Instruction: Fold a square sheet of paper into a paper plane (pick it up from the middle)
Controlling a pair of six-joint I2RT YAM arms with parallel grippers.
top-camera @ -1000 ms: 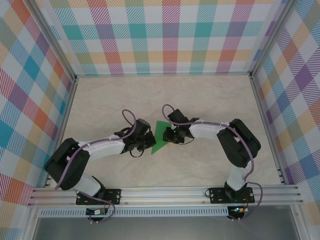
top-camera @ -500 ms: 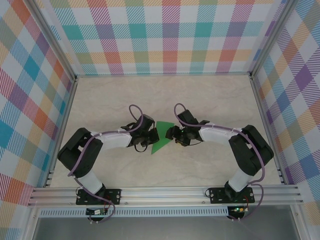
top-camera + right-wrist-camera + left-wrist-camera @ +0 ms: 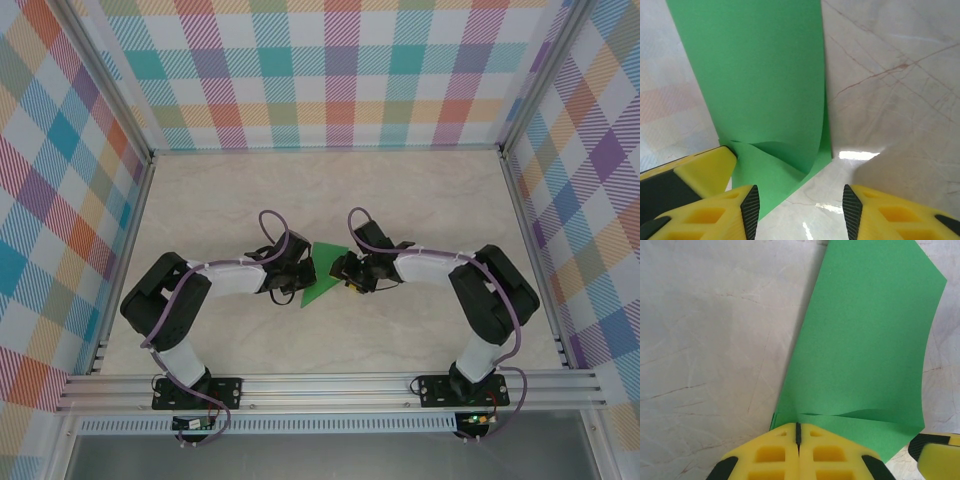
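The folding looks well under way, and the green sheet (image 3: 865, 340) lies folded on the middle of the surface (image 3: 700, 340).
Our left tool (image 3: 797, 437) is pinched shut on the sheet's near edge, where one shallow fold line shows. Our right tool (image 3: 800, 200) stands half spread just beside it, gripping nothing. We judge the nose folds and centre crease are already made and the wings are under way.

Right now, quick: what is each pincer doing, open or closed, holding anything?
Left pincer: closed, tips on the edge of the bright-green square paper sheet; whether it grips cannot be told.
Right pincer: open, holding nothing, at the sheet's corner.
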